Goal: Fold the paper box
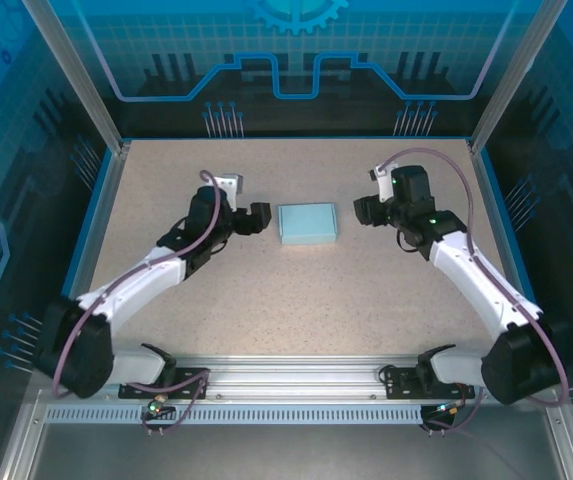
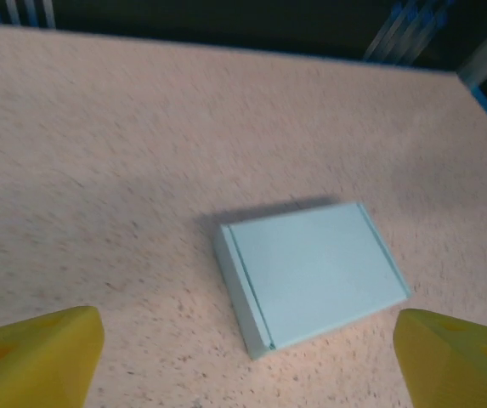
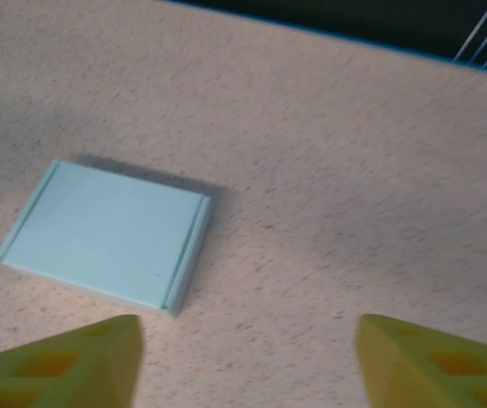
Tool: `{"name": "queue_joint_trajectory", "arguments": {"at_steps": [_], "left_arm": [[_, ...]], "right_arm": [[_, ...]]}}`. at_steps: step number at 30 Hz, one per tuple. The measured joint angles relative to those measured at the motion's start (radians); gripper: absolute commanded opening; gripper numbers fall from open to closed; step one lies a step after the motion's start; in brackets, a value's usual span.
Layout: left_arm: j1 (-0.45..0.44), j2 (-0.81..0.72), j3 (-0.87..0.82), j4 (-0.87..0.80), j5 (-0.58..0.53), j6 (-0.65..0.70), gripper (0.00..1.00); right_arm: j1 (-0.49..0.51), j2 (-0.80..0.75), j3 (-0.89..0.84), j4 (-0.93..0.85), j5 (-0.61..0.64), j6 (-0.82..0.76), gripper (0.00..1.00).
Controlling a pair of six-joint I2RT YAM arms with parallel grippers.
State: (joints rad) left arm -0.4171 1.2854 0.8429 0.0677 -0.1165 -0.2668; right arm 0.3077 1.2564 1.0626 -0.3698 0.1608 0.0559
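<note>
Right, top external: the paper box (image 1: pixel 307 223) is closed up into a flat light-blue rectangle. It lies flat on the speckled table (image 1: pixel 296 320), about mid-table between the two arms. The left gripper (image 1: pixel 258 218) sits just beside the box's left edge, not touching. The right gripper (image 1: pixel 363 210) sits off the box's right edge with a slightly wider gap. Both point inward at the box.

Left wrist: the box (image 2: pixel 311 272) lies flat just ahead of the left gripper (image 2: pixel 247 365), skewed in frame, with a narrow folded strip along its left edge. The yellow fingers (image 2: pixel 39 357) are at the bottom corners, spread wide and released, gripping nothing. The picture is a bit blurred.

Right wrist: the box (image 3: pixel 107 246) is ahead and off to the left, flat on the table, with a folded strip along its right edge. The right gripper (image 3: pixel 251 365) has its yellow fingers (image 3: pixel 434 365) spread wide, released and clear of the card.
</note>
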Motion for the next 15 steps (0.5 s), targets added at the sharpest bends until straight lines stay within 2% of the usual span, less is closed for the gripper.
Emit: {"name": "queue_joint_trajectory", "arguments": {"at_steps": [3, 10, 15], "left_arm": [[0.001, -0.104, -0.057, 0.014, -0.077, 0.04, 0.99], [0.019, -0.27, -0.215, 0.086, -0.245, 0.126, 0.99], [0.072, -0.3, -0.293, 0.141, -0.32, 0.166, 0.99]], "right_arm": [[0.0, -0.041, -0.001, 0.0, 0.059, -0.031, 1.0], [-0.013, -0.11, -0.081, 0.042, 0.155, -0.053, 1.0], [-0.037, -0.106, -0.161, 0.092, 0.193, -0.045, 1.0]]}}
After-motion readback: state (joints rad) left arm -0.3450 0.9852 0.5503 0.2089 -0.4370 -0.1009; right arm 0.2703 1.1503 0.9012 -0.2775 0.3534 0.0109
